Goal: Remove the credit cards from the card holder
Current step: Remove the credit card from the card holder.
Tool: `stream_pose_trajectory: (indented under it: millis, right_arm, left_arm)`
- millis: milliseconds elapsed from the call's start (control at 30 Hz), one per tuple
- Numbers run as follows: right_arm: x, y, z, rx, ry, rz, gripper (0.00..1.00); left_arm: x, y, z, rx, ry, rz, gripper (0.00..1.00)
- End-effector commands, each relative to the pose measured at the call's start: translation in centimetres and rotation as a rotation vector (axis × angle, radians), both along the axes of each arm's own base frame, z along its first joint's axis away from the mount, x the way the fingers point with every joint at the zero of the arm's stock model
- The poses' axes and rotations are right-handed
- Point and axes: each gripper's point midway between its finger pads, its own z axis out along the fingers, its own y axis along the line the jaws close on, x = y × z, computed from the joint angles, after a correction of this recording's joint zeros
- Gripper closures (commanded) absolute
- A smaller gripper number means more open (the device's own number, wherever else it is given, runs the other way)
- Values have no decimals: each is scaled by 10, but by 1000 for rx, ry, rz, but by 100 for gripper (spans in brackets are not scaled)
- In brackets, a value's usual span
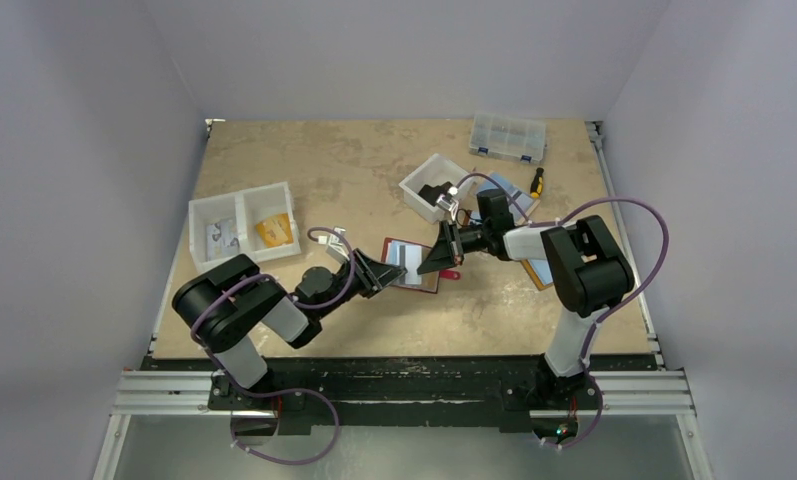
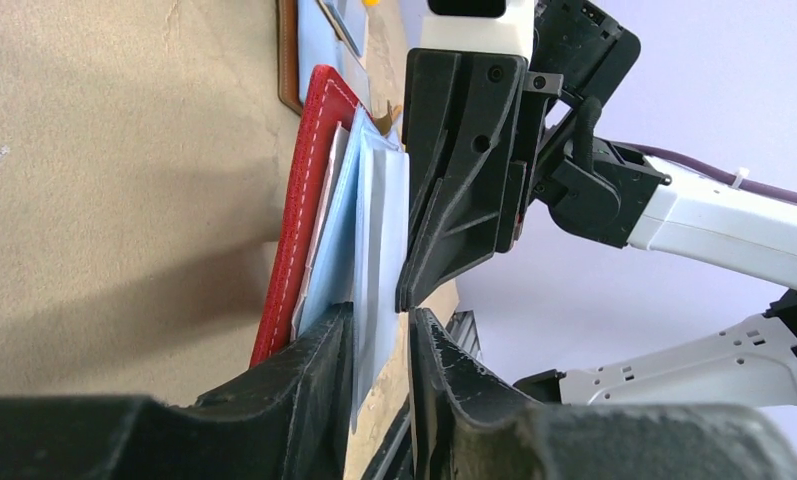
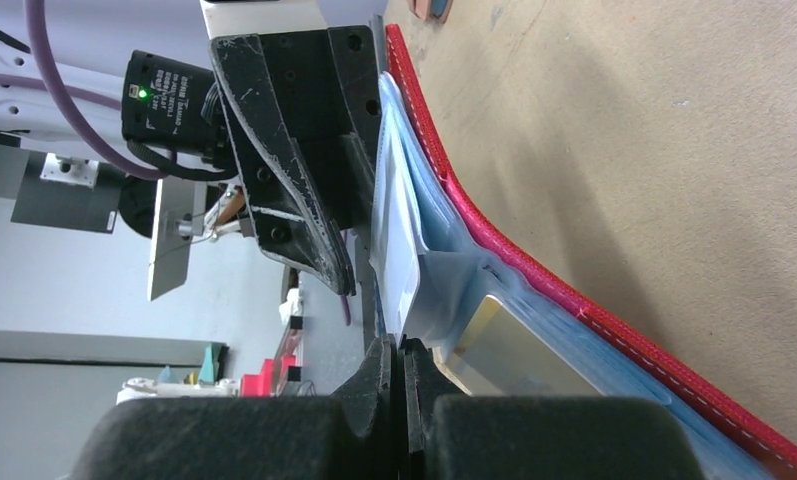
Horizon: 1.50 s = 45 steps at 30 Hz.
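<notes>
Slip risk: right gripper pinches thin edge of pale card; left gripper jaws slightly apart around sleeve, card holder may drag along.

Dark red booklet-style card holder lying open mid-table, clear sleeves fanned up off the stitched cover.

A small, thin pale grey-white card stands on edge, poking out past the sleeves. Another flat card is still tucked in a sleeve near the cover. The light blue pages are hard to tell from cards, tbh.
</notes>
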Motion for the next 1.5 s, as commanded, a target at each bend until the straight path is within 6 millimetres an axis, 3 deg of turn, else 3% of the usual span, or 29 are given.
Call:
stream_pose_trajectory:
  millis: [0,100,200,700,867,933,1067,1200,1467]
  right_arm:
    - [-1,1,0,2,-36,5,100]
    - [0,0,-7,-18,-21,-1,100]
    - [2,-1,-14,-39,-23,-6,100]
    - [9,-9,-37,-130,-32,-47,100]
    - [12,-15,-38,-186,-105,-45,100]
    - [13,-18,-33,-187,-159,-36,100]
    - [12,-20,-19,-168,-258,-16,100]
    - [10,-20,-8,-140,-330,13,100]
    - [5,-25,7,-121,-449,101,100]
  left_arm:
    - [6,5,19,-43,-42,28,73]
    - [5,8,10,-29,-12,34,80]
    - [4,12,1,-22,18,35,100]
    - [-1,26,-21,5,62,56,100]
    - [0,33,-43,46,139,79,100]
    - [0,36,-52,78,174,93,97]
    - [3,44,-67,198,222,124,78]
    - [16,56,-64,411,225,172,62]
    - [26,80,-19,536,123,255,52]
